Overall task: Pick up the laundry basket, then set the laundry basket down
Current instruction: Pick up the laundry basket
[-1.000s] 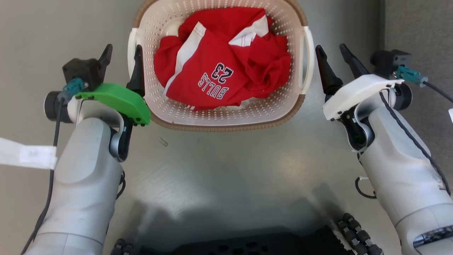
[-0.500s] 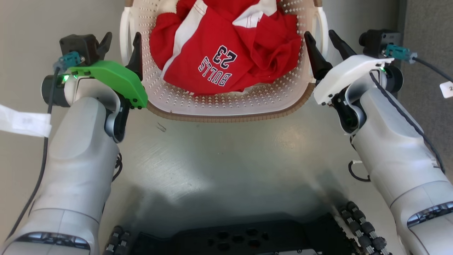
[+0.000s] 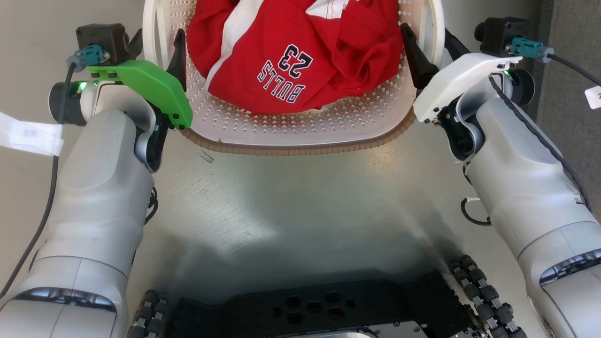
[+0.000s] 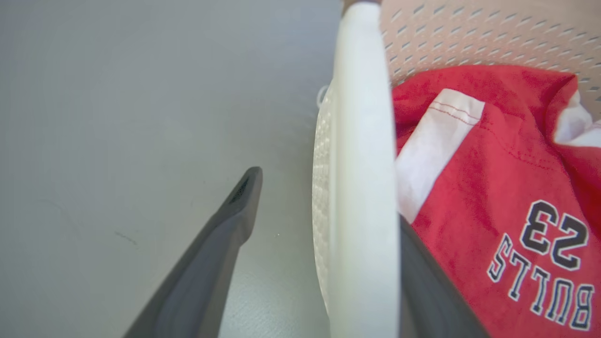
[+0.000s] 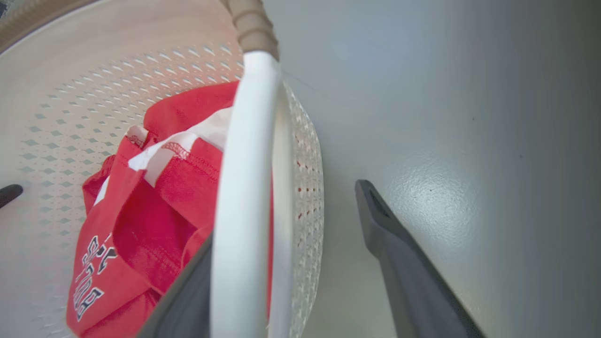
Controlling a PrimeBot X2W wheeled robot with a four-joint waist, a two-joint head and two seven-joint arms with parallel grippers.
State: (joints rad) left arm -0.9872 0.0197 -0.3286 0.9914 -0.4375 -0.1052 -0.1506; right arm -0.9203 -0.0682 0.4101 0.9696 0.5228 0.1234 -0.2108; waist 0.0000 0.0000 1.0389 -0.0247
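Nearest, the dark wheeled base (image 3: 328,310) is seen at the lower edge of the head view, with bare grey floor (image 3: 300,197) beyond it. Further on, two pale forearms (image 3: 103,188) are stretched forward, one at each side. The left gripper (image 3: 157,47) is held open. The white left handle (image 3: 151,33) is straddled, with the outer finger set apart from it and the inner finger placed inside the wall, just beside the handle. The right gripper (image 3: 432,44) is likewise spread. The right handle (image 3: 434,28) is taken between its fingers (image 5: 399,263) but not clamped — a clear gap is seen at the outer finger in the right wrist view. Between the two grippers the laundry basket (image 3: 300,129) is set on the floor, its brown rim turned toward the robot. A crumpled red jersey (image 3: 300,56) — lettered BULLS 23 — is heaped inside it.
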